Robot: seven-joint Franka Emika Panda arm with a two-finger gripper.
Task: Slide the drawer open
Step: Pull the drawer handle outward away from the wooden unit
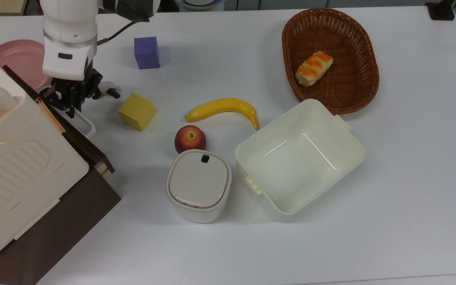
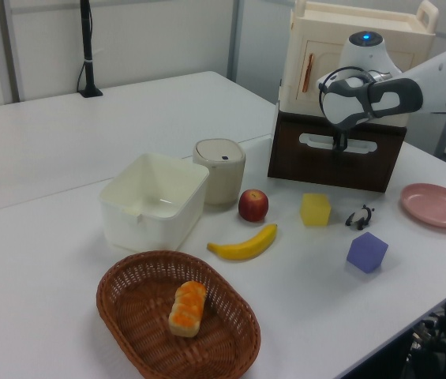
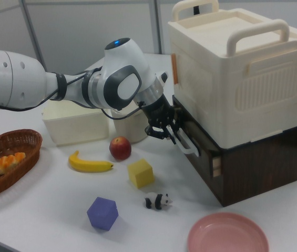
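Observation:
The drawer [image 1: 86, 147] is the dark brown front panel of the cabinet under the cream ribbed case [image 1: 14, 158], at the top view's left. A strip of light wood [image 3: 216, 165] shows at the drawer's side, so it stands slightly out. Its white loop handle [image 1: 88, 126] juts toward the table's middle. My gripper [image 1: 69, 107] points down at the handle's middle, fingers closed around the loop. In the right view the gripper [image 3: 169, 131] sits at the handle's [image 3: 188, 146] middle. The left view shows the gripper [image 2: 339, 144] against the drawer front [image 2: 325, 164].
A yellow cube [image 1: 137, 111] and a small panda toy [image 1: 107, 90] lie just right of the gripper in the top view. Beyond are a purple cube [image 1: 147, 52], banana [image 1: 224, 107], apple [image 1: 190, 138], lidded bin [image 1: 199, 184], open cream bin [image 1: 311, 104], basket [image 1: 288, 39], pink plate [image 1: 18, 59].

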